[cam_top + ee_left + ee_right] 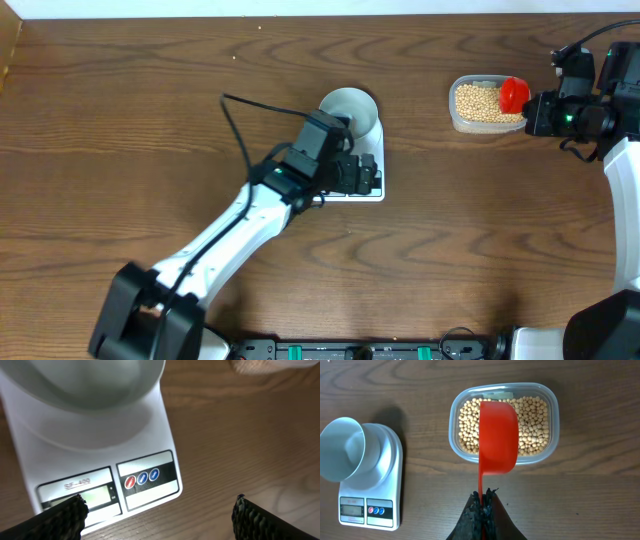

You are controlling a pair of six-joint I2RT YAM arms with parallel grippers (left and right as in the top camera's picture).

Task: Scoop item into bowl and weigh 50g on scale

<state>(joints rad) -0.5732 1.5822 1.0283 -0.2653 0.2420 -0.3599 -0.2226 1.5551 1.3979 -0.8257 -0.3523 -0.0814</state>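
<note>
The scale (375,160) lay near the middle of the table (150,80). The bowl (350,110) stood on its weighing platform, at the end away from the display (95,496). Three round buttons (142,478), one red and two blue, sat beside the display. The reading was too faint to make out.

The left fingers (55,520) hung above the display end of the scale, spread wide apart with nothing between them. In the left wrist view one finger overlapped the display corner and the other stood over bare table beside the scale.

The beans (478,100) lay in a clear tub (455,115) well to the right of the scale, near the far edge of the table. The right wrist view showed the same tub (554,425) with the beans (535,420) covering its floor.

The right fingers (482,515) were closed tight on the handle of a red scoop (497,435). The scoop head lay at the right end of the tub, above the beans. Whether it touched them, or carried any, could not be determined. In the overhead view the scoop (513,94) showed at the right end of the tub.
</note>
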